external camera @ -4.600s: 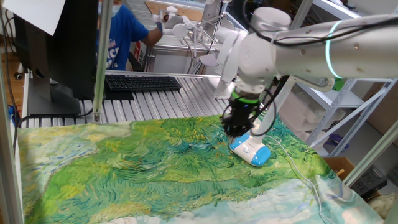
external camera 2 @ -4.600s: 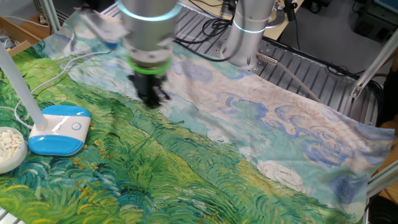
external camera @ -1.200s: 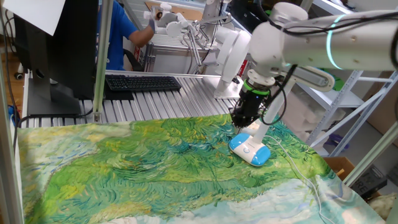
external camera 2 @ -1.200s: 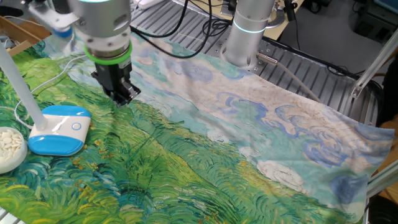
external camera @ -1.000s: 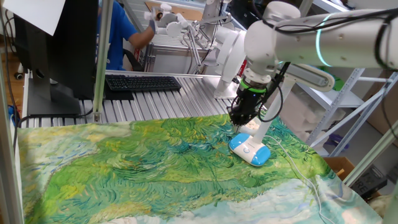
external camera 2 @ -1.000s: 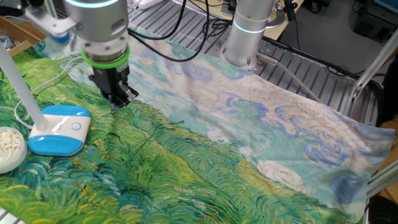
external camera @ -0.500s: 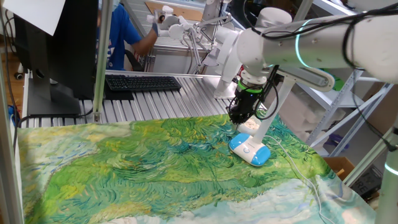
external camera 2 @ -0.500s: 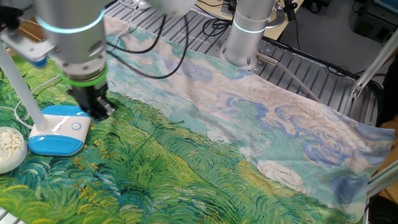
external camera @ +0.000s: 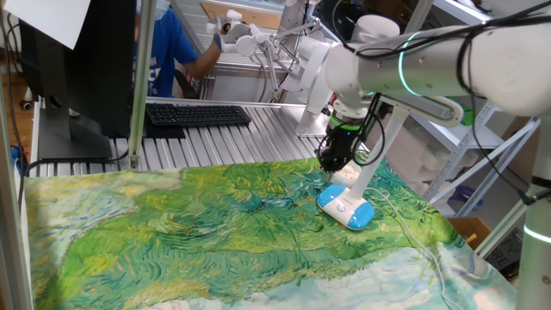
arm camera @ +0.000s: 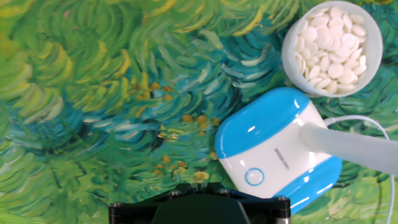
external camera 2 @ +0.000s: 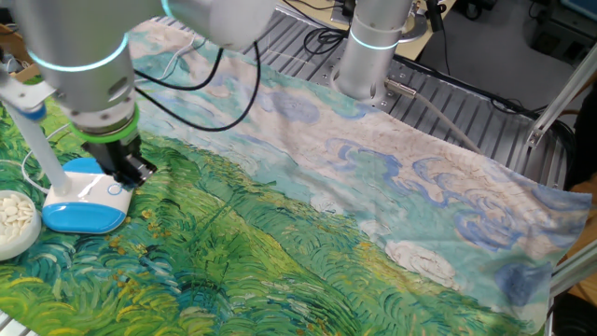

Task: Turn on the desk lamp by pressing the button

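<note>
The desk lamp's flat white base with a light blue rim (external camera: 347, 209) lies on the painted cloth; it also shows in the other fixed view (external camera 2: 82, 203) and the hand view (arm camera: 280, 149). Its slim white neck (arm camera: 348, 146) leans off to one side. The button (arm camera: 254, 177) is a tiny blue-ringed spot on the white top. My gripper (external camera 2: 129, 174) hangs well above the base's edge, with nothing in it. In the hand view the black gripper (arm camera: 199, 186) has its fingers meeting at a thin seam, shut, and the button lies a little to its right.
A white bowl of white tablets (arm camera: 333, 43) stands right beside the lamp base, also in the other fixed view (external camera 2: 14, 224). The thin white cord (external camera: 405, 226) trails over the cloth. A keyboard (external camera: 196, 114) and a monitor are on the table behind the cloth, and a person is behind the table.
The gripper has moved across the cloth towards the lamp and slightly lower; it now stands at the base's edge. The lamp and bowl have not moved.
</note>
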Controlling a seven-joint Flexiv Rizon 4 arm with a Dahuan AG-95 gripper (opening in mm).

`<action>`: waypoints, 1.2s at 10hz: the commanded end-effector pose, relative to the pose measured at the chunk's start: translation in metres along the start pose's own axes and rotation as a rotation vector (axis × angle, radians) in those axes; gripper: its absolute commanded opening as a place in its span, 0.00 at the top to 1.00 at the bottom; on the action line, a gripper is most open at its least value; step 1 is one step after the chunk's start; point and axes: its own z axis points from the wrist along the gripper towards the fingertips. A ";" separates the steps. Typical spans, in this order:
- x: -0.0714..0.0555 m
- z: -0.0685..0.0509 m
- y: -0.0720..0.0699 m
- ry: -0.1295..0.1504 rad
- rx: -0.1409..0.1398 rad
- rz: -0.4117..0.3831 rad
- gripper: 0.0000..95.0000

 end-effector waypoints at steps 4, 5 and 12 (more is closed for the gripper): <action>0.007 0.015 -0.007 -0.007 -0.002 -0.009 1.00; 0.010 0.019 -0.009 -0.008 -0.002 -0.015 1.00; 0.011 0.034 -0.022 -0.040 0.026 -0.032 1.00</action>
